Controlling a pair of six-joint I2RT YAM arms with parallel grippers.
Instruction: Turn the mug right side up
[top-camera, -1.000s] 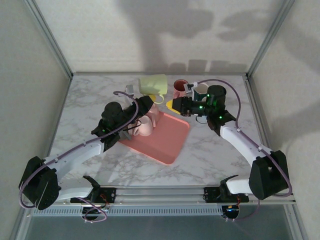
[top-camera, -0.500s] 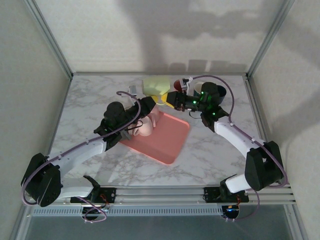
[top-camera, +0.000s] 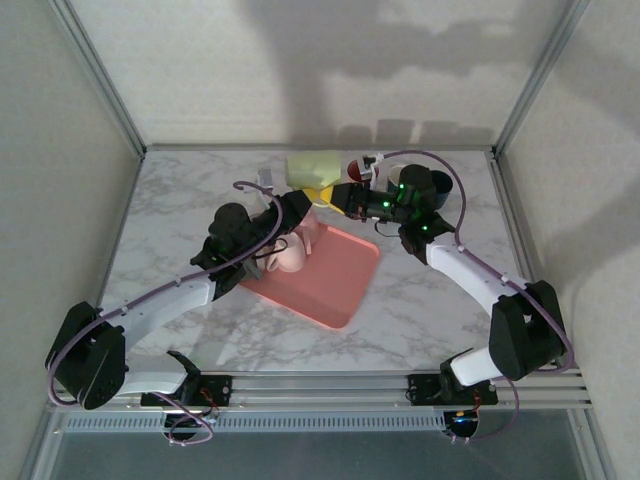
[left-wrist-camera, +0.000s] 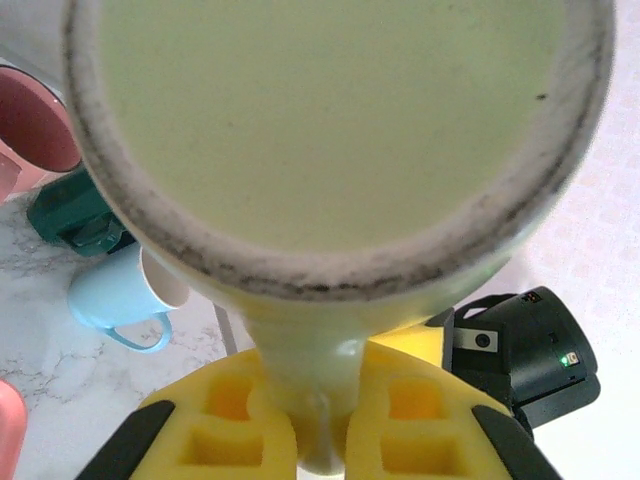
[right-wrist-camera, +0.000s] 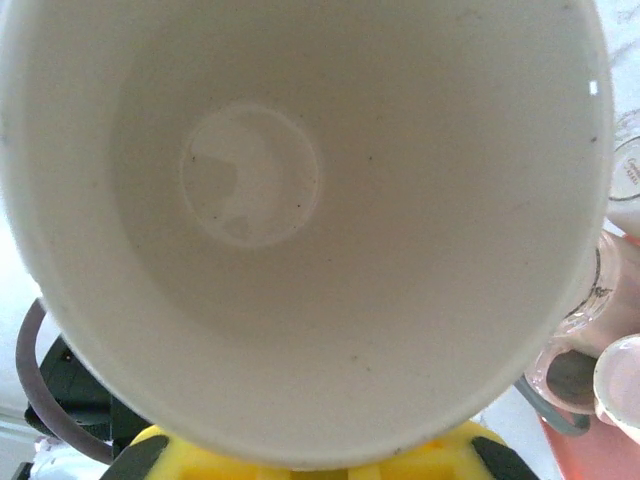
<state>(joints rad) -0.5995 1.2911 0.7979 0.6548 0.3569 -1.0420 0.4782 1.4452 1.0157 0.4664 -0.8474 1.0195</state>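
The left claw (left-wrist-camera: 308, 425) is pinching the handle of the pale yellow mug (top-camera: 308, 167), with a yellow finger (left-wrist-camera: 215, 430) on either side of it. The mug is held on its side in the air above the table (top-camera: 180, 200), its base toward the left arm and its mouth toward the right arm. The right claw (right-wrist-camera: 310, 465) sits at the mug's rim; I cannot tell whether it grips. Just in front, a pink tray (top-camera: 335, 280) carries a pink cup (top-camera: 288, 255).

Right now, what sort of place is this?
Likely a lab test cell: a marble-look table boxed in by metal posts, two robot arms bolted at its edge, a mug and tray as props.
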